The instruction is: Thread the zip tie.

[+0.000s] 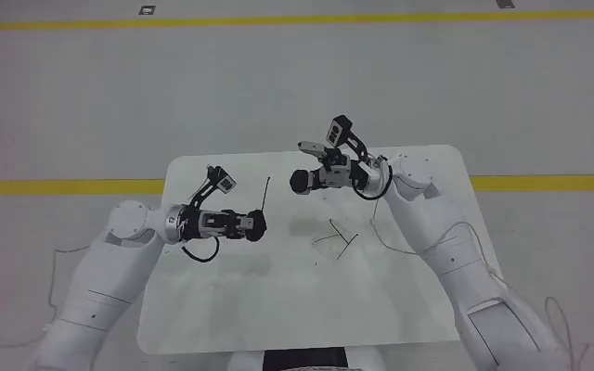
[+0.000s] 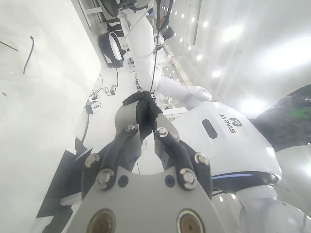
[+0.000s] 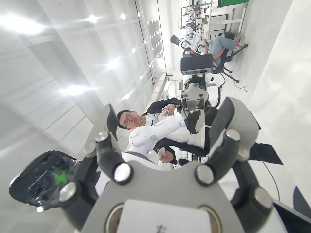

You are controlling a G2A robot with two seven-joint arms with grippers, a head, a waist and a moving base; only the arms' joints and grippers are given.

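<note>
1 zip tie [image 1: 265, 195] pinched by left gripper [image 1: 259, 223]; right gripper [image 1: 296, 182] spread near the tie's tip.
Risk: tie flexes, right gripper likely closes on air.

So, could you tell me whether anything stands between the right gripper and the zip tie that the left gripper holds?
Nothing visible does. The open right gripper faces the zip tie sticking out of the shut left gripper, with only air above the table between them. The loose ties lie nearer the robot, off that line.
</note>
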